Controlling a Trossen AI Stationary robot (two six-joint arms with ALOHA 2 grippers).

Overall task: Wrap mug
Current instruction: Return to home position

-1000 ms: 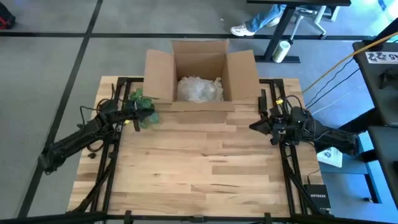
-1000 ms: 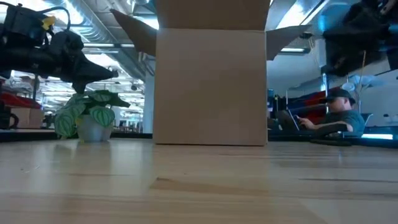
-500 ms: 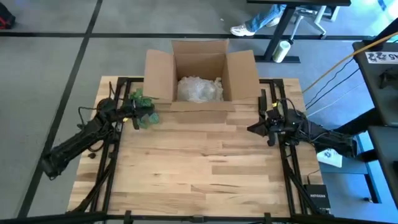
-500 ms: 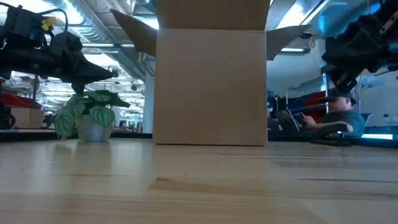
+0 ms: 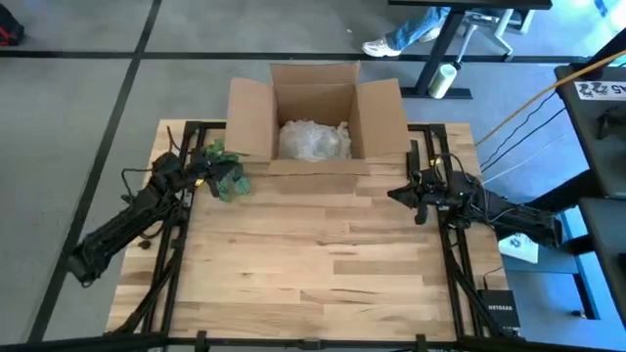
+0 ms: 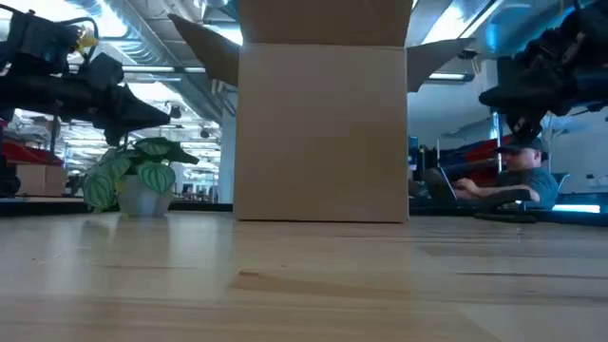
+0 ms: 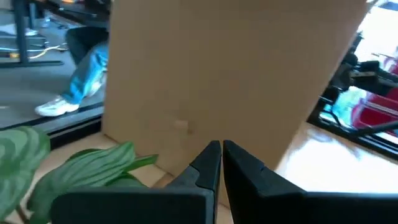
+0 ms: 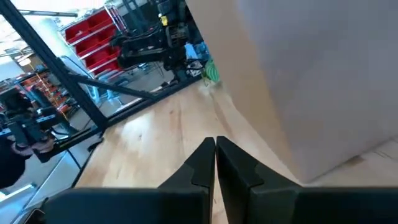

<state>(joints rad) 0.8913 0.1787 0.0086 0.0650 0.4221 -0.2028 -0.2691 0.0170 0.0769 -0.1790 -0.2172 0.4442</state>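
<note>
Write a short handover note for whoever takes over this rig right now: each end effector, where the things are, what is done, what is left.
Left end effector: shut, empty, above the left side of the table, by the small potted plant.
Right end effector: shut, empty, above the table's right side, near the front right corner of the box.
Bubble-wrap bundle: inside the open box; what it wraps is hidden.
Done: bundle boxed.
Left: probably just parking both arms; the flaps are open.
</note>
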